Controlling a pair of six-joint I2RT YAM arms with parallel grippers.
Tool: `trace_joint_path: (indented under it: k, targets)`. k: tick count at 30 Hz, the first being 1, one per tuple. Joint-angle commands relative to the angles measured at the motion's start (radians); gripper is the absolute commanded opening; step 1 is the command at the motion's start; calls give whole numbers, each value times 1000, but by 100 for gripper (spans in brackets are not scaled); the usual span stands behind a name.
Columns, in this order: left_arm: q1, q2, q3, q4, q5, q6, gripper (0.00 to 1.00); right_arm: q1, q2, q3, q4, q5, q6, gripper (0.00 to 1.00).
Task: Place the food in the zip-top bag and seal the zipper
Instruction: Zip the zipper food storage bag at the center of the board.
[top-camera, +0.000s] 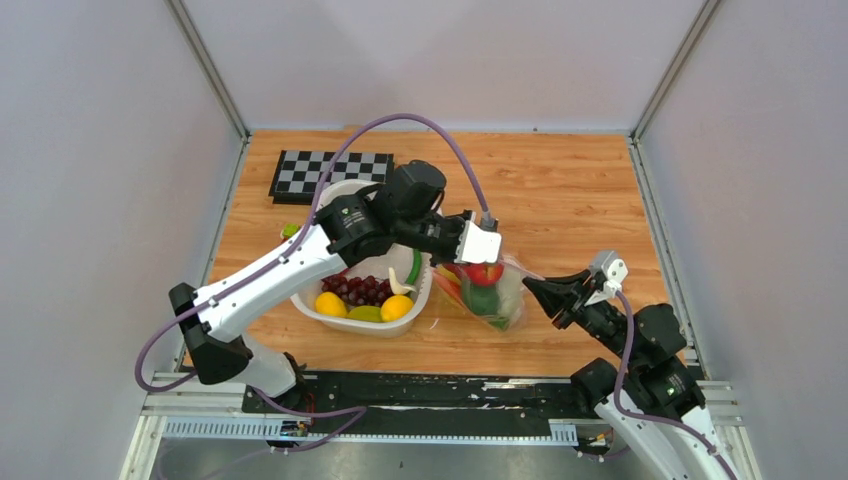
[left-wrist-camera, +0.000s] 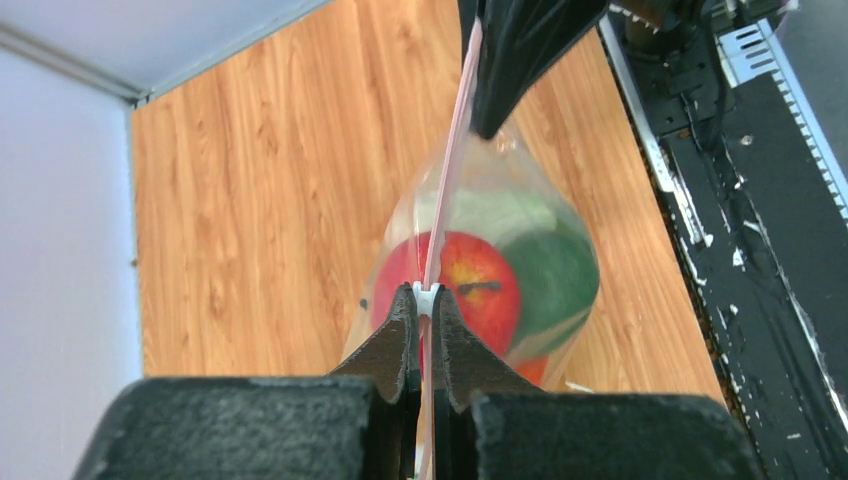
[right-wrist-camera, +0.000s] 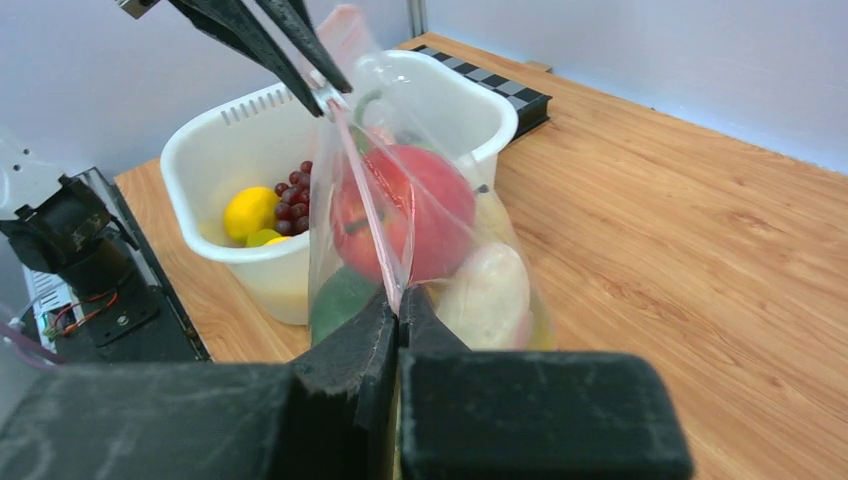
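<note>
The zip-top bag (top-camera: 497, 298) hangs over the table beside the basket, stretched between my two grippers. Inside it are a red apple (left-wrist-camera: 470, 285), a green fruit (left-wrist-camera: 555, 270) and a pale white piece (right-wrist-camera: 488, 295). The pink zipper (left-wrist-camera: 450, 150) runs taut along the mouth. My left gripper (left-wrist-camera: 427, 302) is shut on the strip at one end, just behind a small white slider (left-wrist-camera: 427, 295). My right gripper (right-wrist-camera: 398, 298) is shut on the strip at the other end. More food lies in the basket: lemons (top-camera: 330, 303), grapes (top-camera: 362, 289) and a lime (top-camera: 365, 314).
The white slotted basket (top-camera: 422, 295) stands left of the bag, under my left arm. A black-and-white checkered board (top-camera: 330, 172) lies at the back left. Bare wooden tabletop (top-camera: 570, 190) extends behind and to the right. A black rail (top-camera: 430, 390) borders the near edge.
</note>
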Motion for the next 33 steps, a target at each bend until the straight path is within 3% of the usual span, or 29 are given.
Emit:
trace_joint_path:
  k: [1,6,8,9,12,15,17,18,22,26,28,33]
  targets:
    - [48,-86,-46,-11,-80,-5,0,1,-22,57,37,106,9,0]
    - [55,-128,-117,47,-85,-47,0,2,-6,89,43,36,10,0]
    - [55,-140,-142,101,-48,-74,0,1,43,128,31,-44,0,8]
    - [55,-142,-148,123,-30,-87,0,2,79,152,18,-75,-8,14]
    - [55,-127,-132,164,31,-117,0,2,197,232,-41,-117,-42,60]
    - [54,-102,-99,157,64,-126,0,2,282,315,-91,-95,-105,75]
    - [54,-92,-88,155,72,-131,0,1,331,345,-101,-127,-171,91]
    - [55,-91,-87,157,79,-135,0,1,357,362,-110,-147,-193,93]
    - [54,-95,-91,184,97,-157,0,1,486,436,-165,-216,-219,89]
    - [54,-102,-104,195,101,-167,0,2,560,465,-182,-241,-247,72]
    - [54,-103,-107,197,103,-169,0,1,564,453,-162,-241,-267,68]
    - [54,-104,-109,198,105,-175,0,2,555,431,-109,-241,-282,48]
